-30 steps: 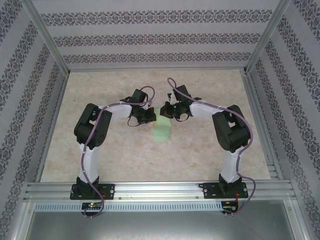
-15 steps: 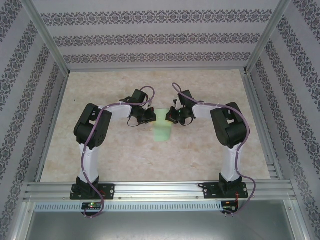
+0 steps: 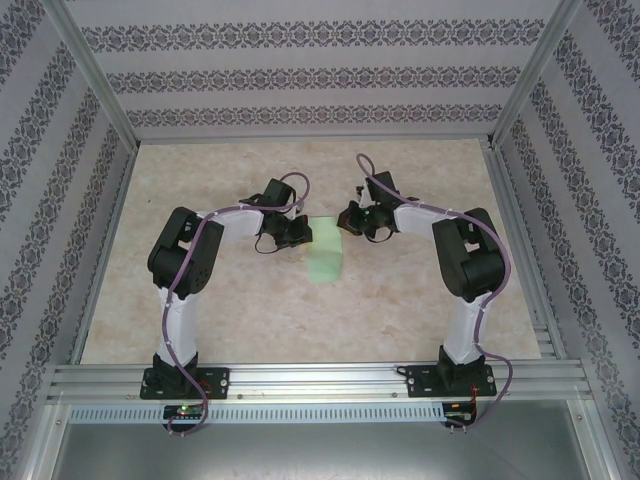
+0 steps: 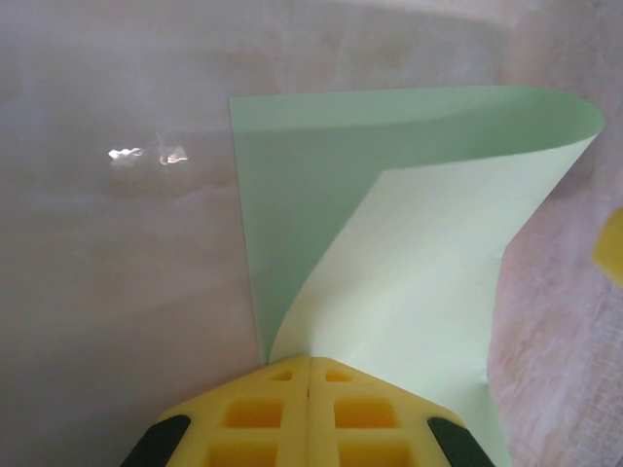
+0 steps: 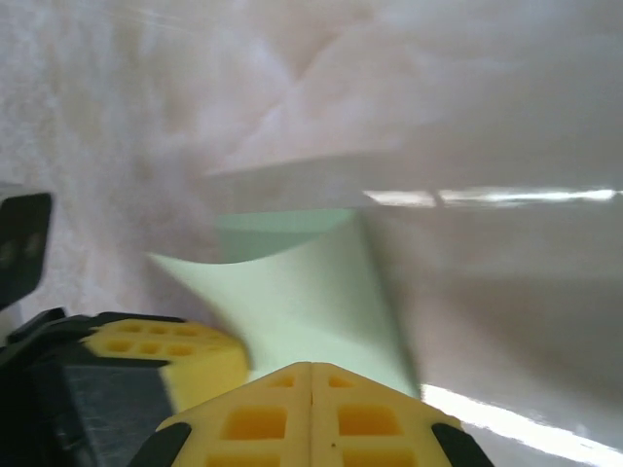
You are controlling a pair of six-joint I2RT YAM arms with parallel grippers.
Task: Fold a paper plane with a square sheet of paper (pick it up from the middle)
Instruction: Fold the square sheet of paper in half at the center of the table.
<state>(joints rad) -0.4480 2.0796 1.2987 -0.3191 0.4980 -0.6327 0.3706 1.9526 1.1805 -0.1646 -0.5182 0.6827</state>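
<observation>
The square sheet of paper [image 3: 326,255] is pale mint green and lies mid-table, doubled over on itself. In the left wrist view its upper layer [image 4: 409,263] curls up from a rounded bend at the far right and runs into my left gripper [image 4: 310,360], which is shut on that layer's near edge. Seen from above, my left gripper [image 3: 300,233] stands at the sheet's left edge. My right gripper [image 3: 352,220] is off the sheet's far right corner. It is shut, with the paper [image 5: 302,287] lying just beyond its tips [image 5: 311,366]. A yellow finger of the left gripper [image 5: 165,355] shows beside it.
The beige marbled tabletop [image 3: 250,310] is boxed in by patterned walls and aluminium posts [image 3: 90,90]. A metal rail [image 3: 320,378] with both arm bases runs along the near edge.
My right gripper has drawn back to the right, away from the sheet, uncovering more of it. The left arm has stayed where it was.
</observation>
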